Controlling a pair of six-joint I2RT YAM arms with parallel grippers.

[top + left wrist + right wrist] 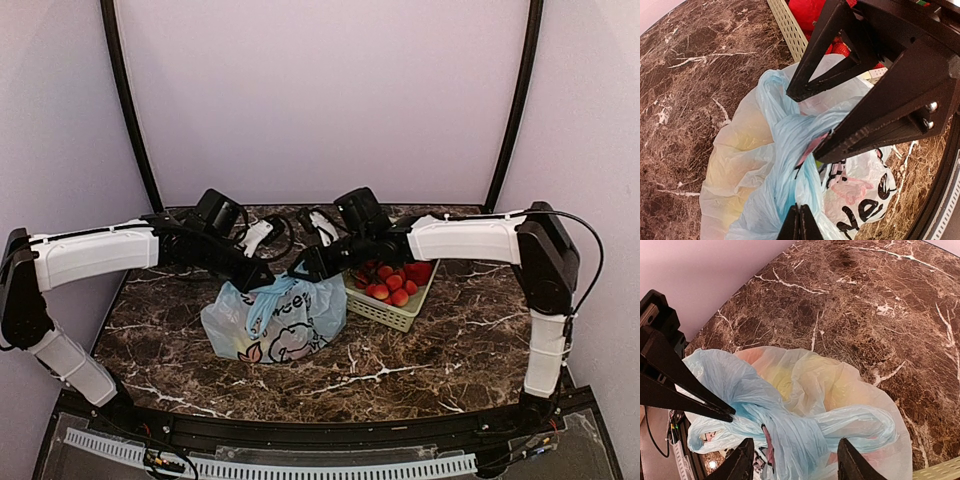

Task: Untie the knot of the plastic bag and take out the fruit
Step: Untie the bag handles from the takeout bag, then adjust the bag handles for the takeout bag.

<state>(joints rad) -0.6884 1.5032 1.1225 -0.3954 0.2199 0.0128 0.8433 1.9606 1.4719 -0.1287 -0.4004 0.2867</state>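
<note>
From above, a thin, translucent light blue plastic bag [290, 325] with cartoon print lies on the brown marble table [430, 350]. It touches a pale green lattice basket [392, 312] heaped with small red toy fruits [392, 282]. The knot [272, 296], a bunched twist of film, stands on the bag's top between the left gripper [262, 280] and the right gripper [305, 270].

In the left wrist view, the left gripper's fingers [800, 222] are pressed together, pinching blue film beside the knot.

In the right wrist view, the right gripper's jaws stand half apart astride the knot, not gripping it. Yellow fruit [782, 382] shows faintly through the film.
</note>
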